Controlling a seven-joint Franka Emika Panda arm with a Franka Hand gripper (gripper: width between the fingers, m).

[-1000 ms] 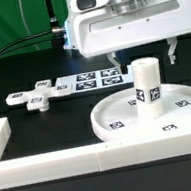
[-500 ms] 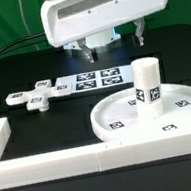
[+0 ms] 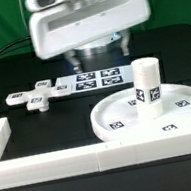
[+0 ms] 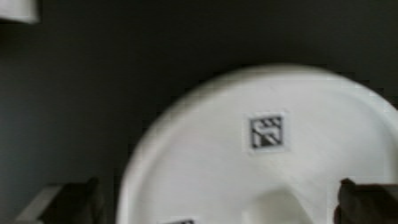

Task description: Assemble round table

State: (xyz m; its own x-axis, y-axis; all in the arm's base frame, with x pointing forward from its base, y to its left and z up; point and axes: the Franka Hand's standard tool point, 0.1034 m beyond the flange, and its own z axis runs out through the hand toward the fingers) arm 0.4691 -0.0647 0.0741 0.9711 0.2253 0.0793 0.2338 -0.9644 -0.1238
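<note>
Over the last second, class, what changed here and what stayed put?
The end effector travelled from above the cylinder toward the exterior view's left, jaws open and empty throughout; nothing was gripped or released. The cylinder, upright on the disc, the cross-shaped piece and the marker board stayed put.

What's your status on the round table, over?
Pincer open, empty, up off the parts. Cylinder upright at centre of disc; cross piece lying flat, apart, unattached. Nothing in the way.
</note>
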